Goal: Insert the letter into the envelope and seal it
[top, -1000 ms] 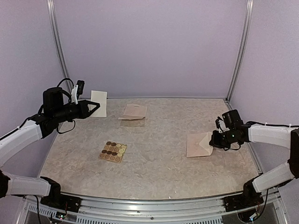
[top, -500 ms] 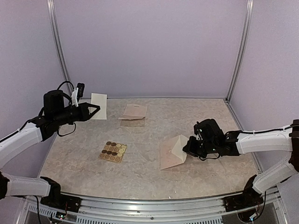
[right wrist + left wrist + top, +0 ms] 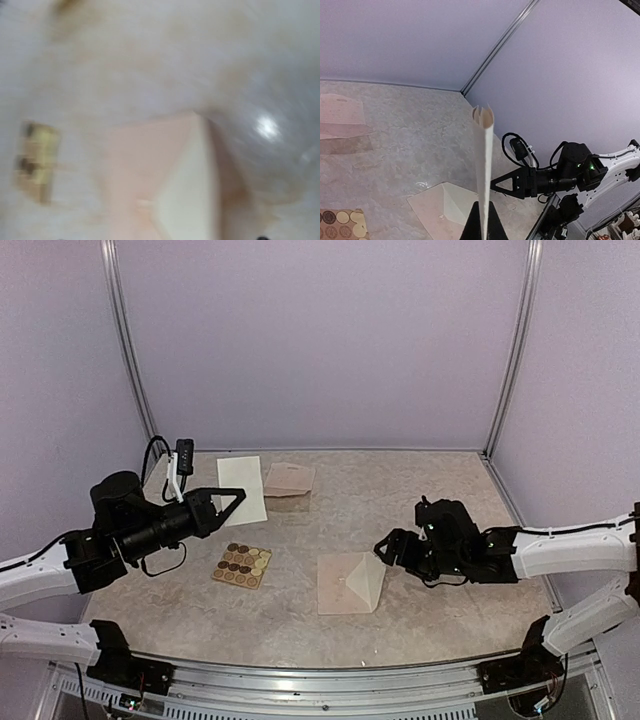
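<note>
- Left gripper (image 3: 236, 498): clenched on the letter (image 3: 245, 475), now carried in from the far-left corner toward centre, sheet edge-up.
- Sticker sheet (image 3: 242, 565): unmoved.
- Envelope (image 3: 350, 583): dragged left to mid-table, lying flat, flap open.
- Right gripper (image 3: 386, 546): appears to have let go, jaws parted just beside the flap.
- You now have letter and pocket near each other.
- Right wrist view is blurred, with no fingers in it; you can't tell if the pocket mouth gapes.

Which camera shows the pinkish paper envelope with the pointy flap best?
The top camera: the whole pinkish-beige paper envelope shows, pointed flap clear. The left wrist camera has a held white paper sheet crossing it; the right wrist camera sees it close but blurred.
</note>
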Motion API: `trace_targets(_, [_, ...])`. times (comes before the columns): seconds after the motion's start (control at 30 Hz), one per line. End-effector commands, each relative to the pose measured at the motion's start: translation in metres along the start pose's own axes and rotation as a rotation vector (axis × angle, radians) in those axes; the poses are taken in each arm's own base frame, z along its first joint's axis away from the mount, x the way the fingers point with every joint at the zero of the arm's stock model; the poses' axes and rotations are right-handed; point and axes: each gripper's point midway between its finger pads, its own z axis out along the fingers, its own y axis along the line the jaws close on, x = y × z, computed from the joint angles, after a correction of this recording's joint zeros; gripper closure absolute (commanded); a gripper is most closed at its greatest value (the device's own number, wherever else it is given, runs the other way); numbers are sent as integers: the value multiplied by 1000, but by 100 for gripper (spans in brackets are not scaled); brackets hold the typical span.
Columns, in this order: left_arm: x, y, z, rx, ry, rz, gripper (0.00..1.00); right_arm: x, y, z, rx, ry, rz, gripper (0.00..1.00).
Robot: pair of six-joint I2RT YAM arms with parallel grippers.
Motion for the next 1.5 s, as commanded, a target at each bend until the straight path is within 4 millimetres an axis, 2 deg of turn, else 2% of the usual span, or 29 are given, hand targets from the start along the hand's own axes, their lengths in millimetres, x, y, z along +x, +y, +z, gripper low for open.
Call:
trace_targets(0.0, [-18, -34, -9, 57, -172, -112, 100, -16, 33, -33, -133, -48, -185, 21])
trace_targets(0.07, [-12, -52, -9, 97, -167, -118, 100, -14, 61, -48, -252, -24, -288, 21])
trace_targets(0.2, [0, -91, -11, 204, -156, -137, 100, 1, 131, -99, -634, 15, -392, 21])
trace_targets(0.37, [13, -134, -14, 365, -113, -135, 100, 13, 189, -160, -995, 19, -449, 19])
trace_targets(0.57, [30, -168, -12, 415, -73, -62, 100, 32, 234, -185, -1145, 78, -536, 18])
trace_targets(0.67, [34, -174, -14, 433, -63, -58, 100, 46, 253, -196, -1225, 95, -588, 25])
trace_targets(0.87, [40, -183, -17, 461, -52, -56, 100, 50, 265, -204, -1294, 85, -572, 56])
trace_targets(1.17, [46, -184, -16, 462, -37, -54, 100, 45, 264, -196, -1239, 76, -545, 87])
trace_targets(1.23, [48, -184, -14, 458, -27, -49, 100, 43, 263, -195, -1226, 71, -534, 98])
trace_targets(1.33, [52, -180, -7, 412, -6, -41, 98, 38, 259, -189, -1173, 58, -509, 100])
trace_targets(1.37, [56, -175, -3, 380, 8, -36, 91, 35, 257, -185, -1138, 44, -502, 100])
trace_targets(1.47, [68, -148, 10, 242, 45, -47, 75, 22, 232, -157, -911, 20, -472, 100])
